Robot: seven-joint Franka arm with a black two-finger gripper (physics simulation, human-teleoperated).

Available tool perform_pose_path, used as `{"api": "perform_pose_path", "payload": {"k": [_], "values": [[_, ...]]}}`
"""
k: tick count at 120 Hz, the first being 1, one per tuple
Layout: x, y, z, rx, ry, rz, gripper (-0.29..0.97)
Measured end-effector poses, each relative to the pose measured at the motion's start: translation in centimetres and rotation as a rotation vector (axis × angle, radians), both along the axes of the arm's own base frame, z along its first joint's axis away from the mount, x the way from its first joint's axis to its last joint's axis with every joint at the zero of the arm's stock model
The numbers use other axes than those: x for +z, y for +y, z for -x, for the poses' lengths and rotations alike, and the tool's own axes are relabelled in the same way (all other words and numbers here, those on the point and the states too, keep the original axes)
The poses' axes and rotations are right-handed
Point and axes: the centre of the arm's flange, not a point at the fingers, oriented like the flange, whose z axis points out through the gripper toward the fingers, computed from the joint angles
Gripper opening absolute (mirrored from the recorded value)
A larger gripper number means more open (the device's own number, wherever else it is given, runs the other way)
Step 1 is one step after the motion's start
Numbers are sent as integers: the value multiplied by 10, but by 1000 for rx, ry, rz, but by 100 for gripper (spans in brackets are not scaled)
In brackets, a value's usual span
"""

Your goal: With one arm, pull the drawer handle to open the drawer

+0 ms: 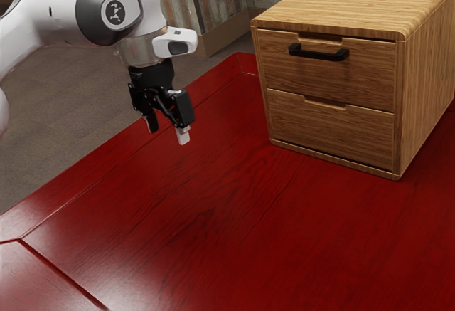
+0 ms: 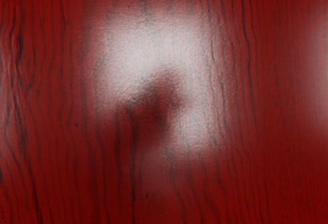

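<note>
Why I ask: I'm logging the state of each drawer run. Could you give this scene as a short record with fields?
gripper: open, holding nothing, above the table
cabinet: light wood, two drawers, standing on the table at the exterior view's right
top drawer: shut, with a black handle on its front
lower drawer: shut, no handle seen
gap: gripper is well apart from the cabinet, toward the exterior view's left
task state: handle not yet touched

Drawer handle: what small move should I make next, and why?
Probably carry the pincer toward the black handle on the top drawer: the pincer hangs open over the red table, apart from the cabinet, and that drawer looks shut.
</note>
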Motion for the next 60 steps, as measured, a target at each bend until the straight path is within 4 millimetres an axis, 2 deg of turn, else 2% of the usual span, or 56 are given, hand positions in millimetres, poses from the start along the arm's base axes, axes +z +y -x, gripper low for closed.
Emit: {"api": "perform_pose_path", "payload": {"k": [34, 39, 48, 60], "values": [[3, 0, 1, -6, -5, 0, 68], [21, 0, 7, -3, -34, -3, 68], [70, -2, 26, 3, -116, -12, 68], [98, -5, 44, 11, -157, -14, 68]]}}
